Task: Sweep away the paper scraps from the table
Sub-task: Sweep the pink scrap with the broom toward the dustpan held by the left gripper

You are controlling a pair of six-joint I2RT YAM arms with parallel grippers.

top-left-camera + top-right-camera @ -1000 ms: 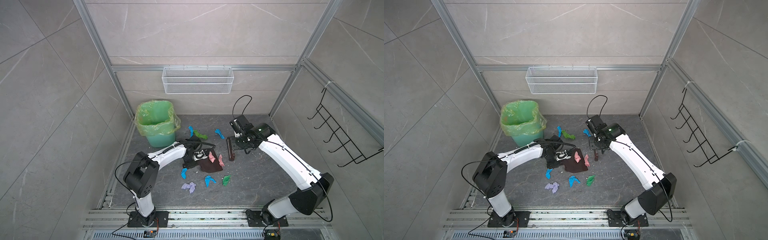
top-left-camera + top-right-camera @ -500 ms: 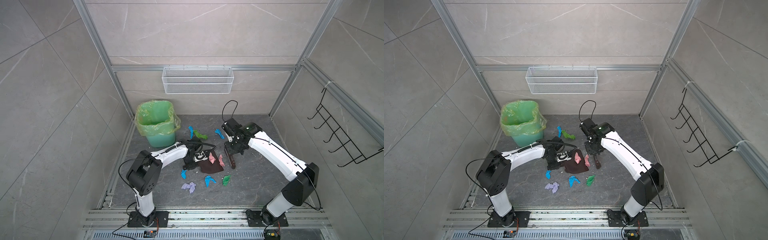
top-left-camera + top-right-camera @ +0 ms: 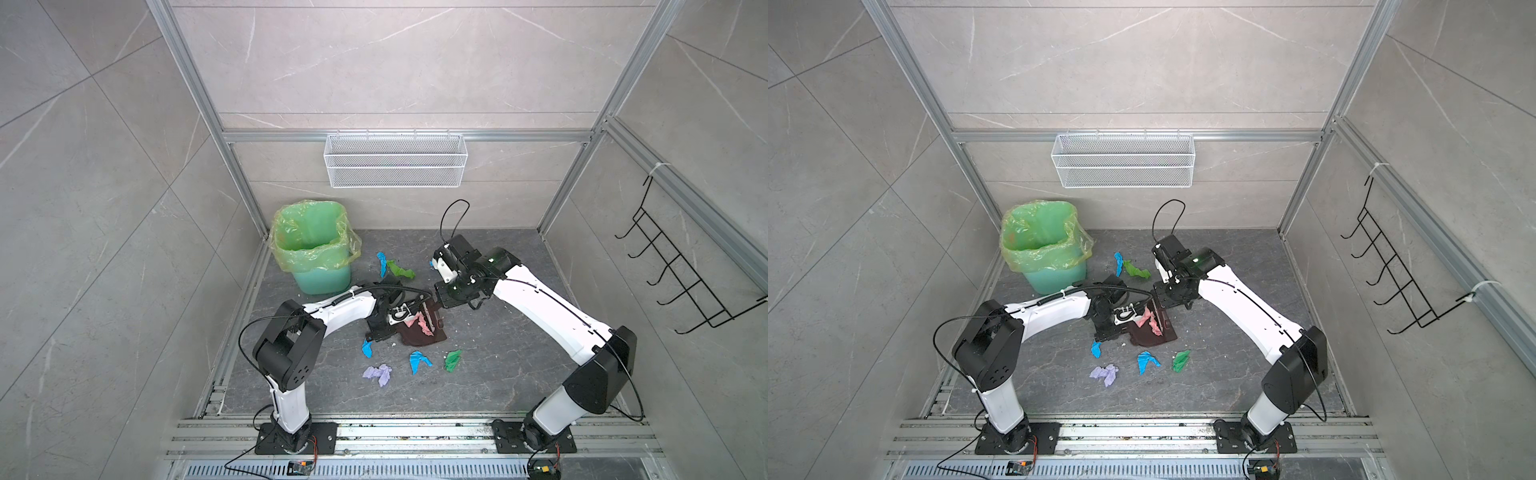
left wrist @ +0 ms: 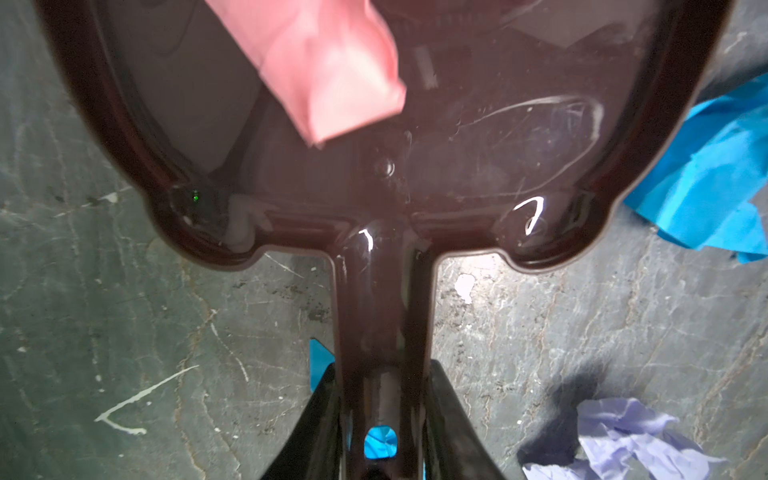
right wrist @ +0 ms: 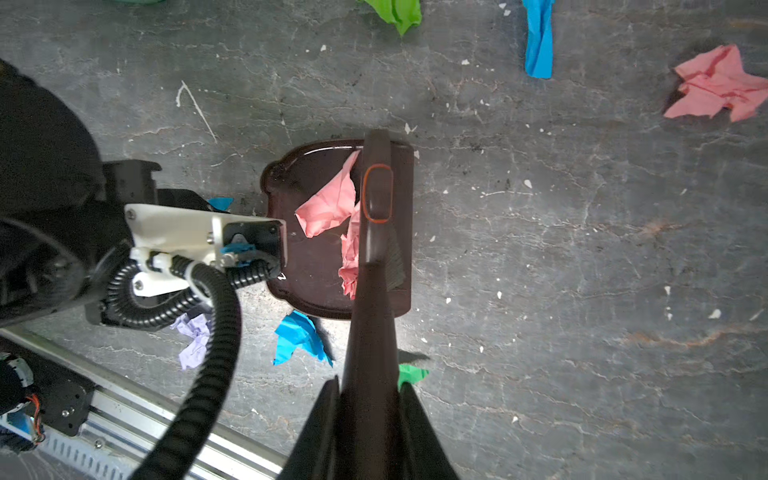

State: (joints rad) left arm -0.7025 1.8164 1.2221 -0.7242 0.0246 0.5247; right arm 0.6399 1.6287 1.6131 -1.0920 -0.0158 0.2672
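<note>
My left gripper (image 4: 382,399) is shut on the handle of a dark brown dustpan (image 3: 415,338) that lies flat on the table (image 3: 498,374). My right gripper (image 5: 368,407) is shut on the handle of a brown brush (image 5: 374,249), whose bristles rest on the pan's open edge. Two pink paper scraps (image 5: 328,203) lie inside the pan. Loose scraps lie round it: blue (image 3: 366,348), lavender (image 3: 378,374), blue (image 3: 419,360) and green (image 3: 453,359) in front, blue (image 3: 381,264) and green (image 3: 401,270) behind. Another pink scrap (image 5: 719,85) shows only in the right wrist view.
A green bin (image 3: 316,245) lined with a yellow-green bag stands in the back left corner. A white wire basket (image 3: 395,166) hangs on the back wall and a black hook rack (image 3: 685,291) on the right wall. Tiny white crumbs dot the table.
The right arm has swung the brush leftward and forward, from the table beside the pan onto the pan's open edge. The left arm and dustpan have stayed put.
</note>
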